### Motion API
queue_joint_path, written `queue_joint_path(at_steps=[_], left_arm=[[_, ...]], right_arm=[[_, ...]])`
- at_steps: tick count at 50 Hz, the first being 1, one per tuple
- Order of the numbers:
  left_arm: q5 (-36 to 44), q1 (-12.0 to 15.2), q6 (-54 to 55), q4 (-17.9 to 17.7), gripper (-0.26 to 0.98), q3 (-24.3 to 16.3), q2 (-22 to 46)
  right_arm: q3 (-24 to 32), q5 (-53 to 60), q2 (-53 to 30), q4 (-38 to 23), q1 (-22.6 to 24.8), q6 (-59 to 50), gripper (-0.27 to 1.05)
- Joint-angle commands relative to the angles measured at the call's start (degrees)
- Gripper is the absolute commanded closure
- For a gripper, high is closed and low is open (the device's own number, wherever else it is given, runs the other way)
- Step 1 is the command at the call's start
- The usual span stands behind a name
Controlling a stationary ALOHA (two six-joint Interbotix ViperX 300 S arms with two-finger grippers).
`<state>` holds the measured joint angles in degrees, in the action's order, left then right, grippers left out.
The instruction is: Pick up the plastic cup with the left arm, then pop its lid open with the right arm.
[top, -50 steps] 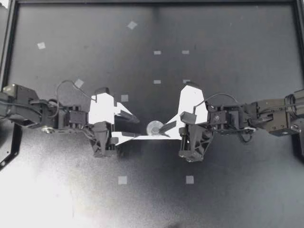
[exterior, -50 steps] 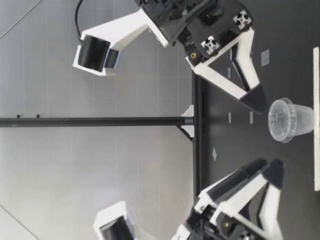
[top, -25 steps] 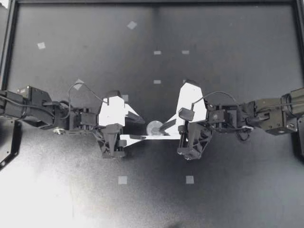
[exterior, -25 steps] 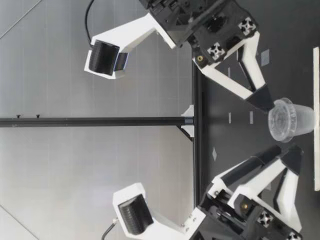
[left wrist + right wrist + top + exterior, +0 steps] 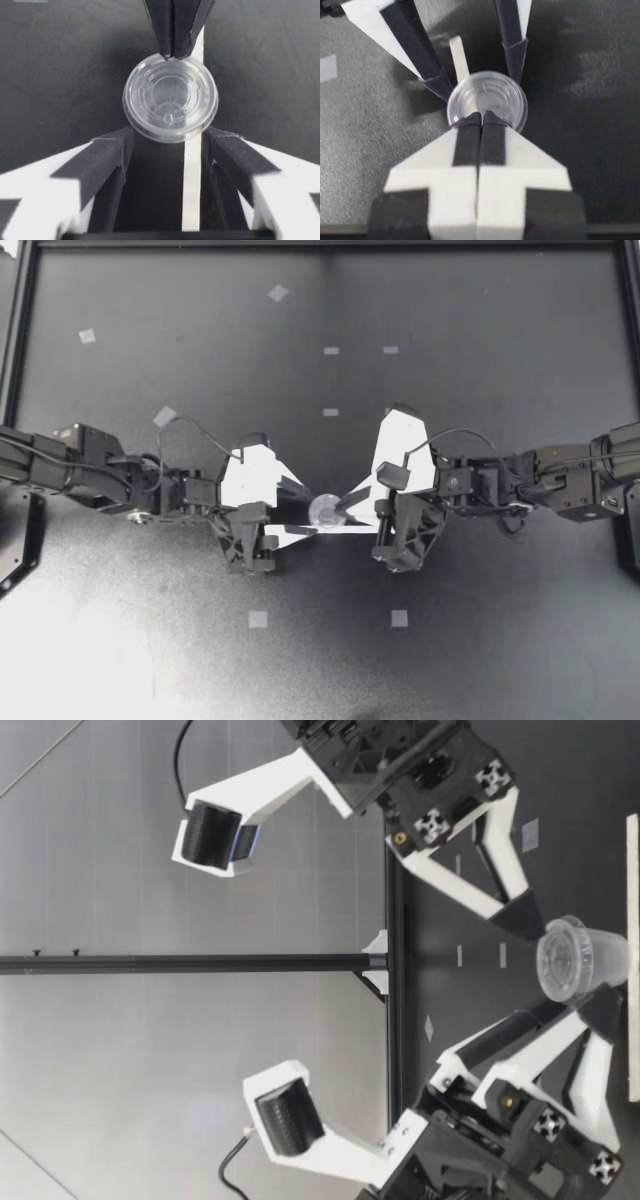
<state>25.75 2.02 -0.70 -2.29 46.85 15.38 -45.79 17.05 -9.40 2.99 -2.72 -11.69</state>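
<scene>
A small clear plastic cup (image 5: 323,510) with a lid stands upright on the black table. My left gripper (image 5: 305,512) is open, one finger on each side of the cup. In the left wrist view the cup (image 5: 170,97) sits right at the tips of the left gripper (image 5: 167,137). My right gripper (image 5: 347,508) is shut, and its tips rest against the far edge of the lid (image 5: 487,95). Whether they pinch that edge I cannot tell. The low view shows the cup (image 5: 580,960) between the right gripper (image 5: 520,920) and the left gripper (image 5: 573,1010).
Small white tape squares (image 5: 258,619) (image 5: 399,618) (image 5: 331,350) dot the table. A white tape strip (image 5: 192,190) runs under the left gripper beside the cup. A black frame rail (image 5: 20,340) borders the table's edge.
My left arm has moved right, bringing its open fingers from short of the cup to either side of it. The right gripper stayed shut at the cup.
</scene>
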Motion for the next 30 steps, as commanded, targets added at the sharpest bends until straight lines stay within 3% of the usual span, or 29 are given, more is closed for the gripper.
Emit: queue_joint_path(at_steps=[1, 30], left_arm=[[0.3, 0.2, 0.0, 0.1, 0.12, -1.1, -0.5], [0.8, 0.3, 0.2, 0.0, 0.12, -2.7, 1.6]], right_arm=[[0.2, 0.5, 0.6, 0.0, -0.4, -0.1, 0.93], [-0.3, 0.7, -0.3, 0.0, -0.4, -0.2, 0.93]])
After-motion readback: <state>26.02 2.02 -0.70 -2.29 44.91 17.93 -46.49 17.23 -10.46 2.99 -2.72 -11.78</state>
